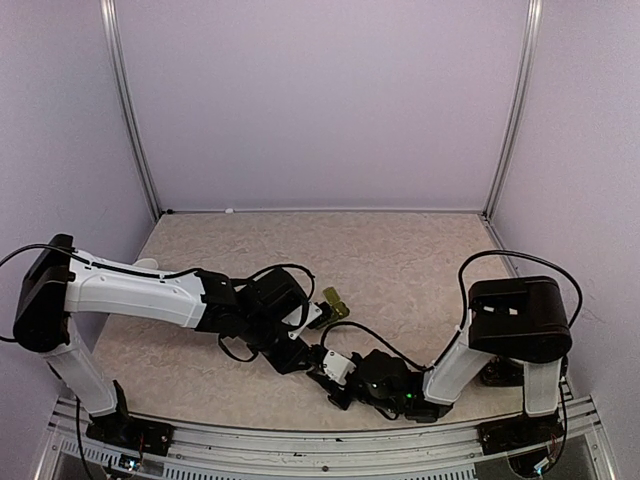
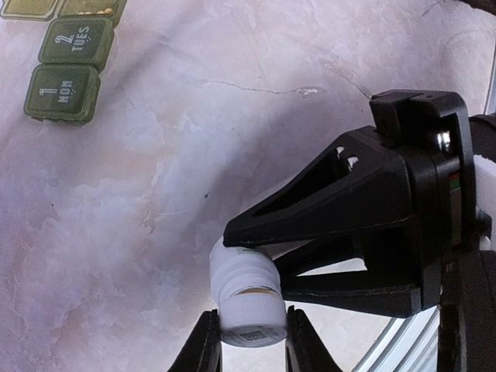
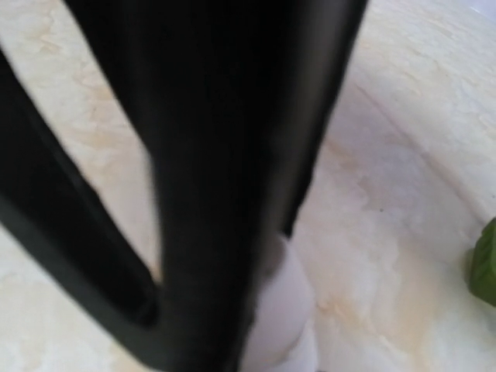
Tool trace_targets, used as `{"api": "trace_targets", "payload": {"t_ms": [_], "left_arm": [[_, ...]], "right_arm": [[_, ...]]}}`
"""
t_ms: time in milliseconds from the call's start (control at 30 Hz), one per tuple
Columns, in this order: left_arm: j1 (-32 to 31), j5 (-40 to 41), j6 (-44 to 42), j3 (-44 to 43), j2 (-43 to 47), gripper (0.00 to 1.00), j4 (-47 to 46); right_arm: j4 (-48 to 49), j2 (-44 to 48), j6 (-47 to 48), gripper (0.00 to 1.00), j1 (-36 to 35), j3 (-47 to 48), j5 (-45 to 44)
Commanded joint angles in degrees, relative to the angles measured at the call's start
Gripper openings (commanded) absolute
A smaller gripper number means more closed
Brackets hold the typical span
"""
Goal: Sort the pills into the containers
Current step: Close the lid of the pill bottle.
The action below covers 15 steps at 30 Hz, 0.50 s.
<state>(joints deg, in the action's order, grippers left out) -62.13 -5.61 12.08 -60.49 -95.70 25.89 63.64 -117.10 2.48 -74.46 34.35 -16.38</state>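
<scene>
A white pill bottle (image 2: 244,298) hangs between both grippers just above the table. My left gripper (image 2: 252,329) is shut on its cap end, one finger on each side. My right gripper (image 2: 267,260) comes in from the right and is shut on the bottle's body. A thin gap shows between cap and body. The containers (image 2: 63,77), a dark green strip with lids marked 1 MON and 2 TUES, lie at the upper left and show as a small green piece (image 1: 335,303) in the top view. A few small yellow pills are visible in the containers. In the right wrist view, blurred black fingers cover most of the bottle (image 3: 287,318).
The marbled beige tabletop (image 1: 400,260) is enclosed by pale purple walls with metal corner posts (image 1: 510,110). The metal rail (image 1: 330,440) with the arm bases runs along the near edge. A green edge of the containers (image 3: 487,271) shows at the right.
</scene>
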Motion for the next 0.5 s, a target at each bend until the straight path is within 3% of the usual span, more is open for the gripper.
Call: {"api": "trace_targets", "payload": {"t_ms": [0, 467], "left_arm": [[-0.3, 1.1, -0.9, -1.7, -1.3, 0.16, 0.6], [-0.2, 2.3, -0.3, -1.9, -2.1, 0.12, 1.1]], "right_arm": [[-2.9, 2.1, 1.9, 0.26, -1.7, 2.3, -2.6], [-11.3, 2.2, 5.2, 0.26, -6.1, 7.7, -12.1]]}}
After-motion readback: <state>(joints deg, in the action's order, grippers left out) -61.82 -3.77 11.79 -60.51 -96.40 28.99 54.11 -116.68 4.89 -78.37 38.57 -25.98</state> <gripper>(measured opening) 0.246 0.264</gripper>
